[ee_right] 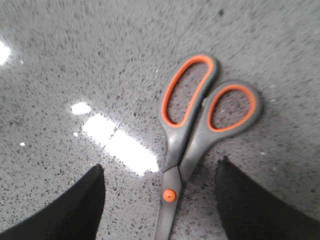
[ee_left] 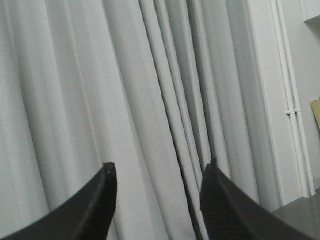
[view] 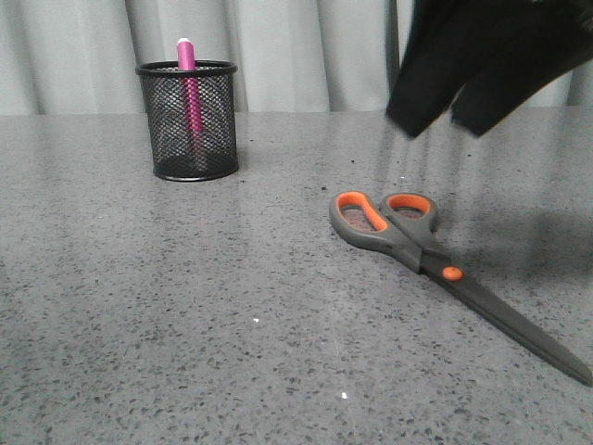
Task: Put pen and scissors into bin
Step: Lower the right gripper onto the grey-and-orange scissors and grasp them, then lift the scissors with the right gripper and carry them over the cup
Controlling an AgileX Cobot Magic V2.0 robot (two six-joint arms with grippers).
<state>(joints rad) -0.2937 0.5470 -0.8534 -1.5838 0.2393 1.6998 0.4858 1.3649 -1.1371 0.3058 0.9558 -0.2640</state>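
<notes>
The scissors [view: 435,264] lie flat and closed on the grey table at the right, loops toward the back. In the right wrist view the scissors [ee_right: 192,135] lie between my fingers, pivot dot near the gap. My right gripper [view: 443,122] hangs open and empty above and behind the loops; it also shows in the right wrist view [ee_right: 161,172]. The pen [view: 190,97] stands upright in the bin [view: 188,120] at the back left. My left gripper [ee_left: 159,169] is open and empty, facing the curtain; it is out of the front view.
A grey-white pleated curtain [view: 296,51] hangs behind the table's back edge. The speckled table top [view: 185,306] runs bare in front of the bin. Bright light reflections show on the table in the right wrist view [ee_right: 120,145].
</notes>
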